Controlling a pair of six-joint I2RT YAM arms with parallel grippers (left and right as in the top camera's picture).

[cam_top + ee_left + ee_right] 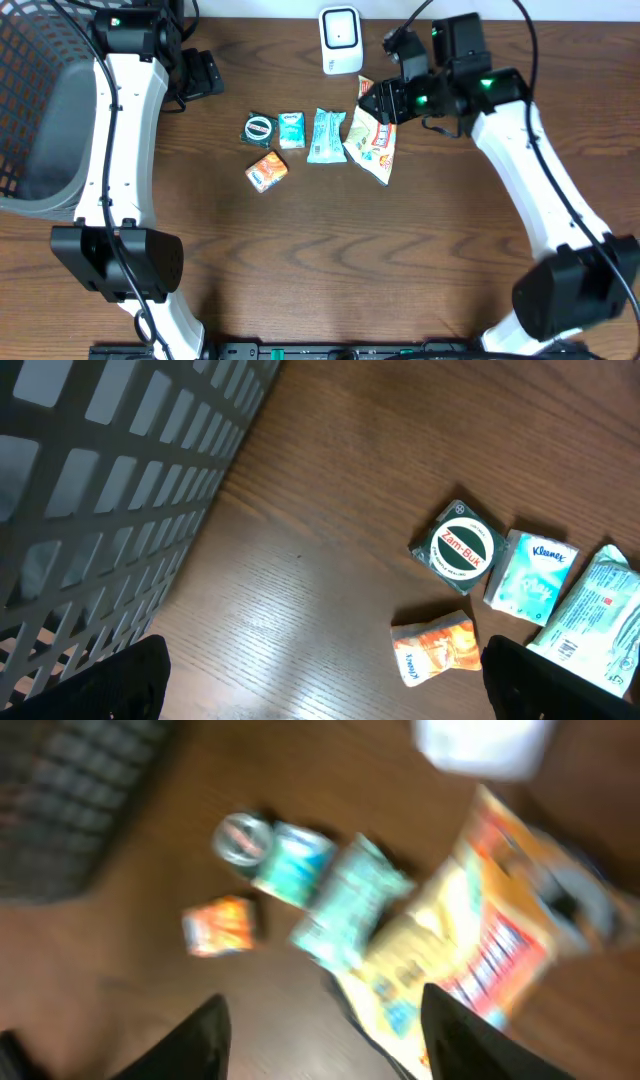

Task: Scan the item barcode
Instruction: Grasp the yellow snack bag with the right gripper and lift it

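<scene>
One mesh basket (25, 60) far left. Left pincer (208, 78) spread wide, holding nothing. Five items mid-worktop (330, 260): tin (259, 129), orange packet (266, 172), tissue pack (291, 129), teal pack (326, 135), snack bag (372, 145). One scanner (341, 38) just behind. Right pincer (380, 100) part-spread over snack bag's top, grip impossible to tell.

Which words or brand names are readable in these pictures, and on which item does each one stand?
"Zam-Buk": on the dark green tin.
"Kleenex": on the small tissue pack.
Orange packet, long teal pack, yellow snack bag: print too small or blurred to read.
</scene>
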